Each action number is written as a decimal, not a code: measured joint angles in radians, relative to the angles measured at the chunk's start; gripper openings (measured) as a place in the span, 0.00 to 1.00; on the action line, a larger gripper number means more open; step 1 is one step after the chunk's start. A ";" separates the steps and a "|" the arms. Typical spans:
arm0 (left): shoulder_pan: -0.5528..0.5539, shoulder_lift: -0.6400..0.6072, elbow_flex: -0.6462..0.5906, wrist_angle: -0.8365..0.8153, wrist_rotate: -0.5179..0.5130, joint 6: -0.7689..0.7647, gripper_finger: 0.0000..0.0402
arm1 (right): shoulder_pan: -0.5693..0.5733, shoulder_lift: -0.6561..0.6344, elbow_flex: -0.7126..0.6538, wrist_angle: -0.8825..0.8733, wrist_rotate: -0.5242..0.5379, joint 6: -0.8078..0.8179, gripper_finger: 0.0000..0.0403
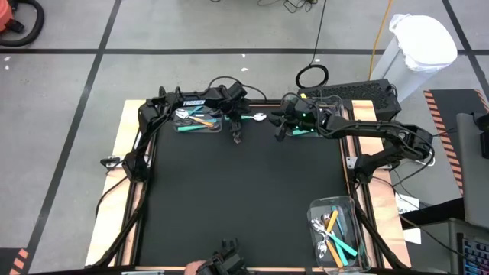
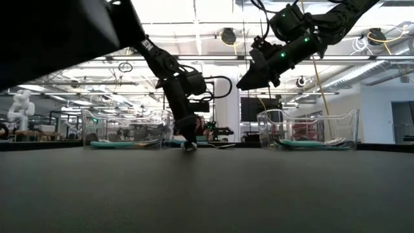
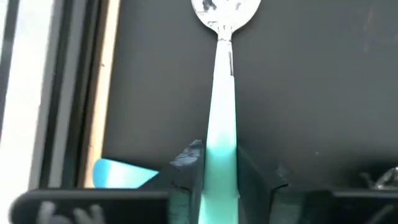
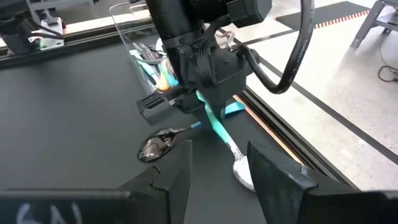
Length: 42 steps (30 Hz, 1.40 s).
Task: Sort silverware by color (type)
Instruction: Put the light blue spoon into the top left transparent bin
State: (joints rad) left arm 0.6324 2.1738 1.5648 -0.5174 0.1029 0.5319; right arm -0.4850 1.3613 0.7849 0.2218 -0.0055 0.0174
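Observation:
A spoon with a teal handle [image 3: 221,143] and a silver bowl [image 4: 242,172] lies near the mat's far edge, and my left gripper [image 1: 238,124] is shut on it. Beside it a second spoon [image 4: 157,147], with a dark shiny bowl, lies flat on the mat. A clear bin [image 1: 200,121] at the far left holds teal and orange silverware. My right gripper [image 4: 217,180] hovers open above the mat, just right of the spoons, with nothing between its fingers. My left gripper pinches the teal handle [image 3: 221,180] between its two fingers [image 3: 188,169], away from the bowl. The fingers come steeply from above and lie along the spoon. The handle slants up into them, and the bowl [image 4: 244,174] rests on the mat.
A second clear bin [image 2: 308,133] stands at the far right, below my right arm. A third bin [image 1: 336,233] at the near right holds several teal and orange utensils. The raised frame rail [image 4: 280,140] runs along the mat's far edge, close to the spoons.

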 joint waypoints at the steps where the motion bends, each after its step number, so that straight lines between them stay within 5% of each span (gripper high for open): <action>1: 0.000 0.000 -0.001 0.009 0.000 -0.002 0.17 | 0.000 0.000 0.000 0.000 0.000 0.000 0.38; 8: -0.027 0.000 0.027 0.025 -0.014 -0.053 0.16 | 0.000 0.000 0.000 -0.001 0.000 -0.003 0.38; 13: -0.074 -0.029 0.102 -0.072 -0.115 -0.036 0.16 | 0.000 0.000 0.000 -0.001 0.001 -0.011 0.38; 29: -0.054 -0.389 0.111 -0.545 -0.260 -0.088 0.18 | -0.023 0.000 0.000 0.020 0.003 -0.037 0.38; 42: 0.147 -0.710 -0.389 -0.350 -0.262 -0.134 0.19 | -0.022 0.000 0.000 0.006 0.002 0.033 0.38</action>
State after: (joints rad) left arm 0.7792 1.4640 1.1753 -0.8674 -0.1593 0.3981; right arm -0.5072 1.3613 0.7849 0.2276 -0.0038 0.0504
